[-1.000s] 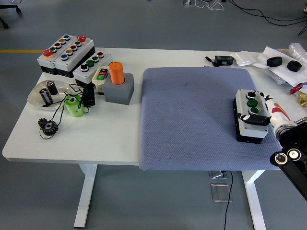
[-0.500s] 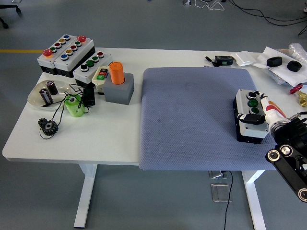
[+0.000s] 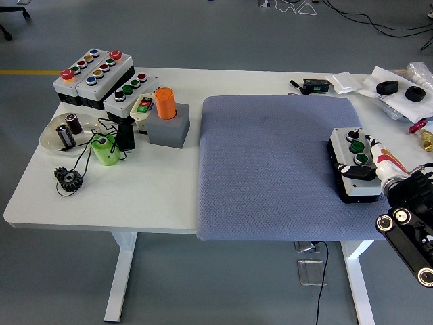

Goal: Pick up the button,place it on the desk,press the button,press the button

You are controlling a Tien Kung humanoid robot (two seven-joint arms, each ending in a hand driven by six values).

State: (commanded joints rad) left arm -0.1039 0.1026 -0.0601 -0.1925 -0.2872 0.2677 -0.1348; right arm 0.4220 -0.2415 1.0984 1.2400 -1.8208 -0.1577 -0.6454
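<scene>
My right hand (image 3: 369,169) comes in from the desk's right edge and holds the grey three-button box (image 3: 354,164) by its near end, a dark finger curled over the top; the box lies on the blue mat (image 3: 270,166) near the mat's right edge, its long axis running from near edge to far, seemingly tipped up slightly. My left hand is out of sight, so the right is the only one near. I count one box in hand and, at the desk's far left corner, three more grey button boxes (image 3: 95,71) and one small beige switch unit (image 3: 143,105).

A white table (image 3: 155,196) on white legs stands on a grey floor (image 3: 216,34); black cables (image 3: 379,24) lie far right.
</scene>
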